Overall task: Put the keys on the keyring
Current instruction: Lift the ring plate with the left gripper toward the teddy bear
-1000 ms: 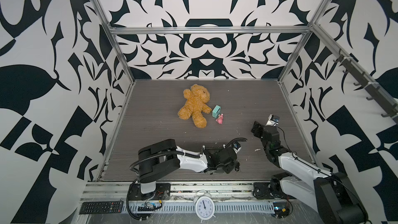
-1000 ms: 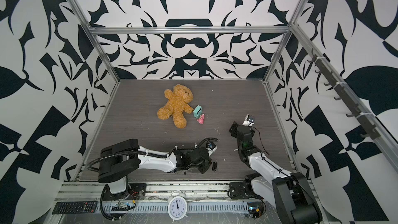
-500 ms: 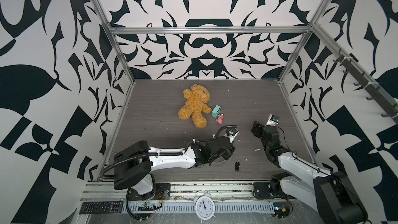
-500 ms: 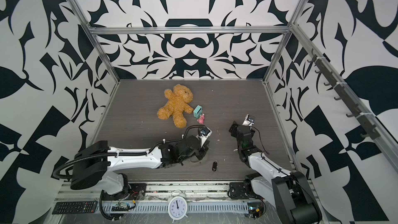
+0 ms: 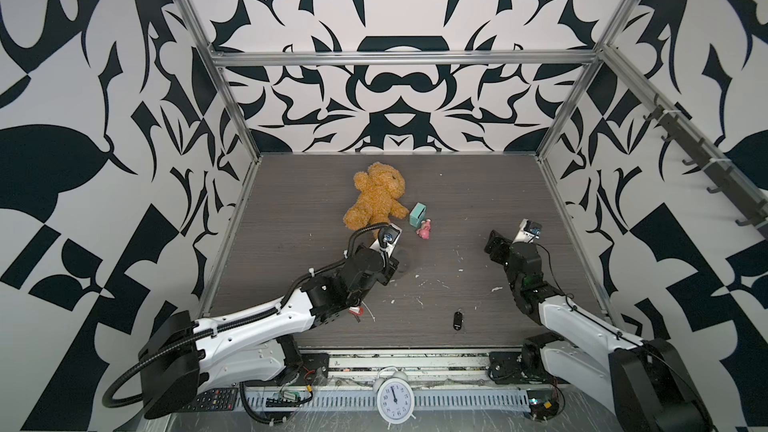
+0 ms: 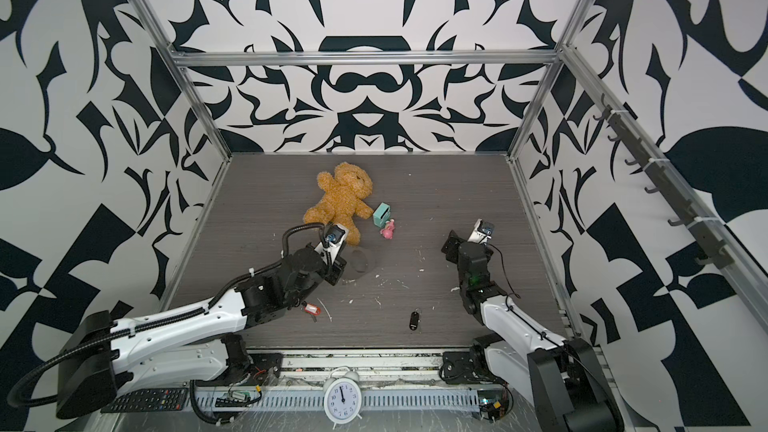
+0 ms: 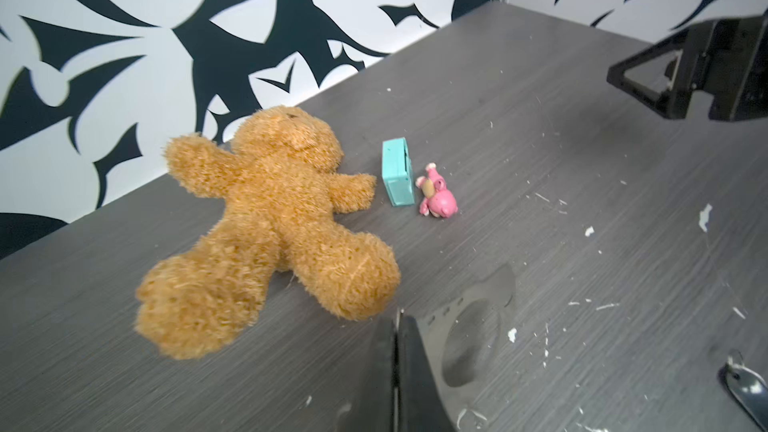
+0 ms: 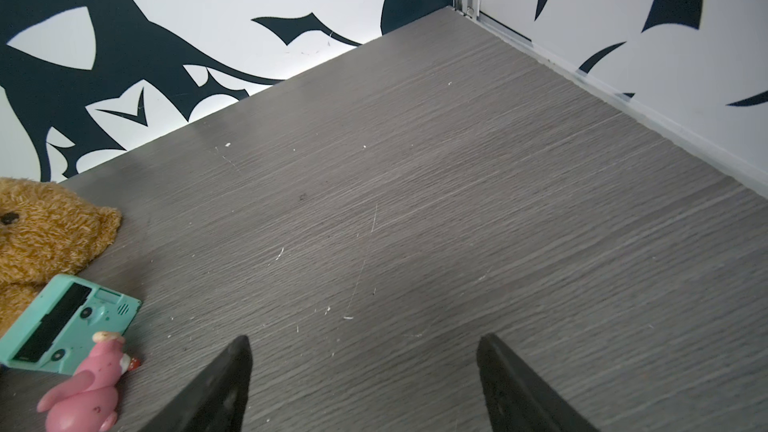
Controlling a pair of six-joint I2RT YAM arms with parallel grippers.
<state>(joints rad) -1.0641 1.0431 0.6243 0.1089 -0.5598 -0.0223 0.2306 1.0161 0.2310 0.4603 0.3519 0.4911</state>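
Black fob (image 5: 457, 320) — both top views, not right wrist.

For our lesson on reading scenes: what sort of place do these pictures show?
Probably a robot test cell: left arm and right arm at a table, boxed in by patterned walls on an aluminium frame.

Brown plush teddy bear (image 5: 376, 197): on grey wood-grain tabletop (image 5: 478, 184), toward the back.
Teal plastic box (image 5: 417, 214): just right of bear.
Pink toy figurine (image 5: 424, 233): just before box.
Dark curved left-arm cable: before bear, near.
Black oblong fob (image 5: 458, 320): near front edge, right of cable.
Red plastic tag (image 6: 311, 308): left of fob, apart.
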